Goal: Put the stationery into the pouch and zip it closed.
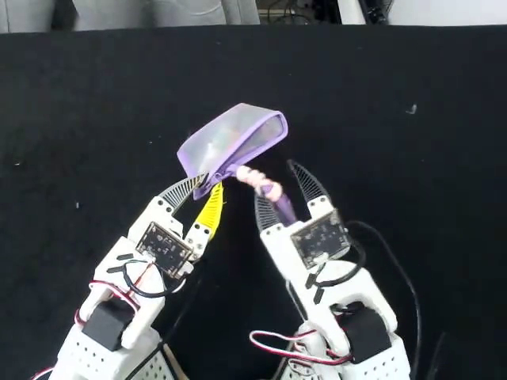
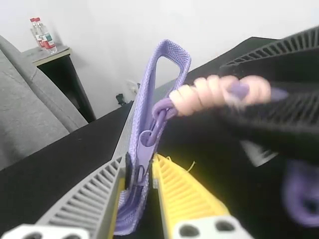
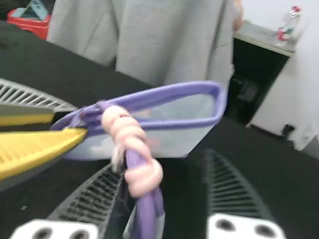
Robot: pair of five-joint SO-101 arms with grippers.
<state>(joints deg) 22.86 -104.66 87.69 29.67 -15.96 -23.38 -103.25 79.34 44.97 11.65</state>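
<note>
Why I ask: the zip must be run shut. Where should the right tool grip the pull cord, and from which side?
Probably the pink coil, not the smooth purple cord below it: its ridges should resist slipping. The cord lies inside the open right tool, so close across it from the side opposite the left tool, which pinches the pouch end.

surface: black table [image 1: 412, 158] | on it: black cable [image 1: 405, 279], pale speck [image 1: 410, 109]
</note>
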